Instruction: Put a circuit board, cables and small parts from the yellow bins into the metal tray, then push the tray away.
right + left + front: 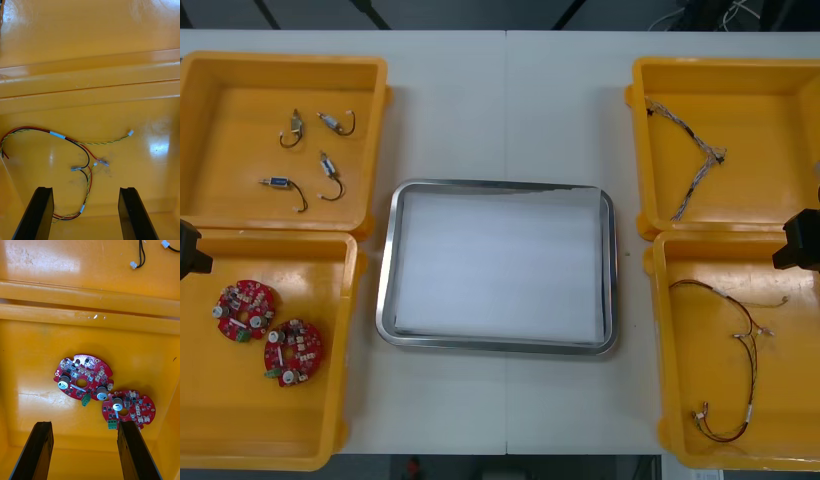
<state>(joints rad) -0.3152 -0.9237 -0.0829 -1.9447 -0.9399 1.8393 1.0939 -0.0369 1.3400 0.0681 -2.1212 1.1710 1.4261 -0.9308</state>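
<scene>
the metal tray (498, 346) sits in the middle of the table (510, 110). it is white inside and has nothing in it yet, so i think the job is at its very start.

the left pincer (84, 424) hangs wide open, holding nothing, over the near left bin (240, 420). two round red circuit boards (83, 377) lie flat there, just beside each other, maybe touching. the right pincer (85, 189) is wide open too, with nothing in it, over the red and yellow cable (57, 134) in the near right bin (800, 390).

to get a board well, i would pick just one, say the board nearer the tray (293, 350). come straight down, put one finger on each side of its rim, and close softly. lift straight up, so the other board does not get dragged along. the board is flat and thin, so it could slip.
</scene>
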